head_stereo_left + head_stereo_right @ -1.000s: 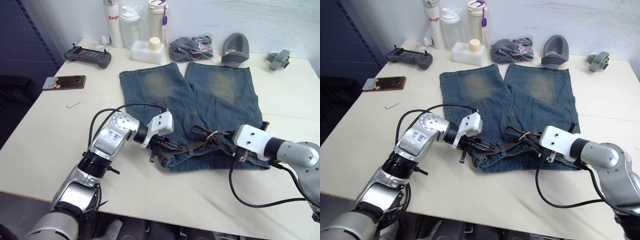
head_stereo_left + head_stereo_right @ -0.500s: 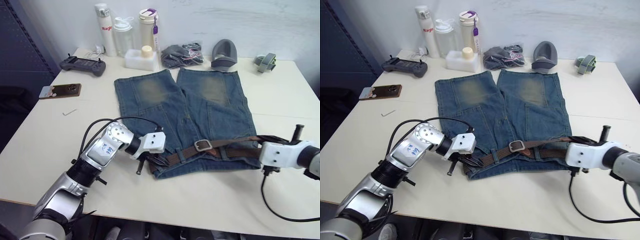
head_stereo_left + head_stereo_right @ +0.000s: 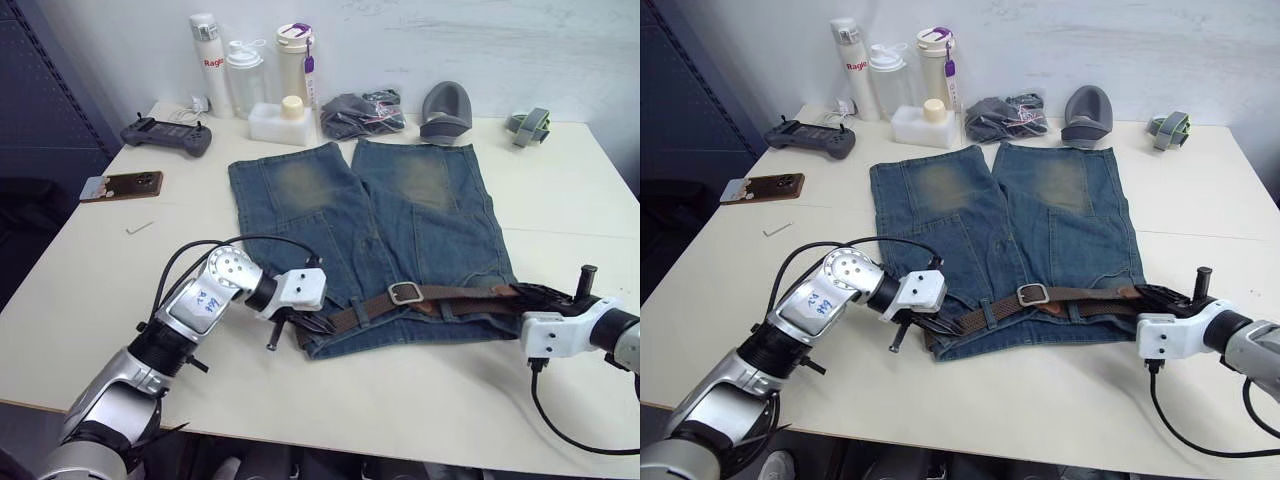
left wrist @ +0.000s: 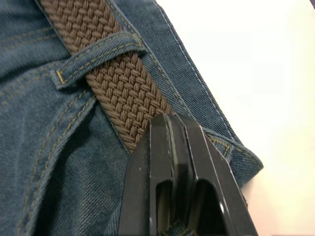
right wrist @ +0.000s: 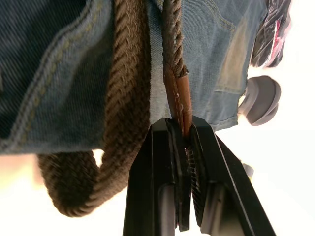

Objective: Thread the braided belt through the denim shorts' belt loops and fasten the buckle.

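While your right end effector (image 3: pixel 1147 296) pinches the braided belt (image 3: pixel 460 296) by its leather tip, the left end effector (image 3: pixel 318 322) sits closed against the denim shorts (image 3: pixel 400 215) waistband. Bottles (image 3: pixel 245 62), a controller (image 3: pixel 167 133) and a phone (image 3: pixel 122 184) line the counter (image 3: pixel 90 270) well apart.

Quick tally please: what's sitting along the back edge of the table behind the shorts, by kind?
Bottles: 3
White box with a cream lid: 1
Dark grey cloth bundle: 1
Grey curved object: 1
Green-grey strap roll: 1
Game controller: 1
Total: 8
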